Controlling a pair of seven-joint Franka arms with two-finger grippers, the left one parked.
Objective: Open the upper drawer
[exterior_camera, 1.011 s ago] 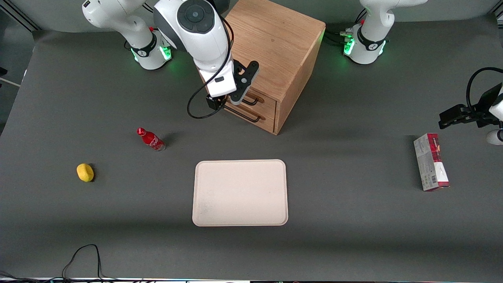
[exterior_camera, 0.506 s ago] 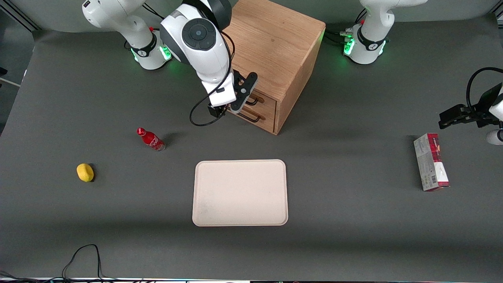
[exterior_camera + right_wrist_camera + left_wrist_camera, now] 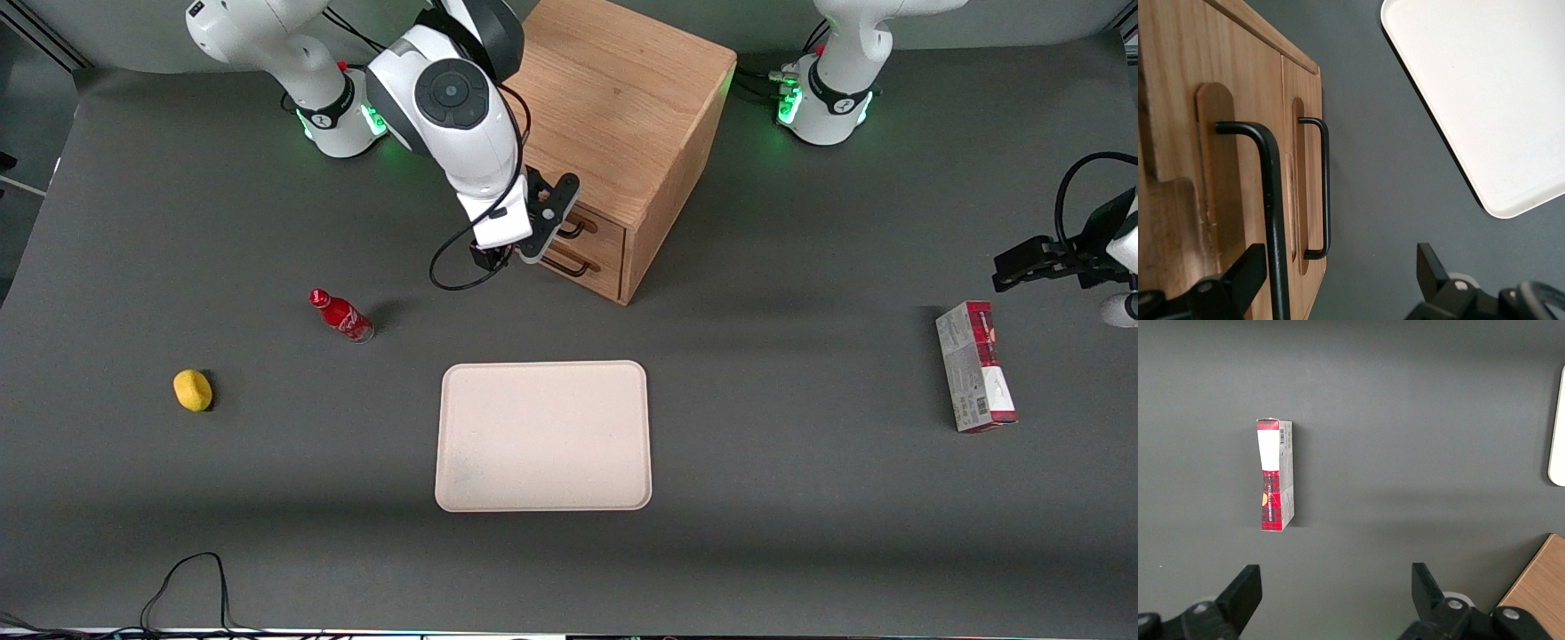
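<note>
Right wrist view is showing the gripper (image 3: pixel 1338 280) spread open in front of the cabinet (image 3: pixel 1178 87), one finger (image 3: pixel 1238 277) sitting close to the upper drawer (image 3: pixel 1238 200)'s black bar handle (image 3: pixel 1275 220), the bar not yet enclosed. The drawer is looking shut, above the bottom drawer (image 3: pixel 1308 167). The risk: closing now, the fingers are likely missing the bar or slipping toward the lower handle (image 3: pixel 1325 193).
</note>
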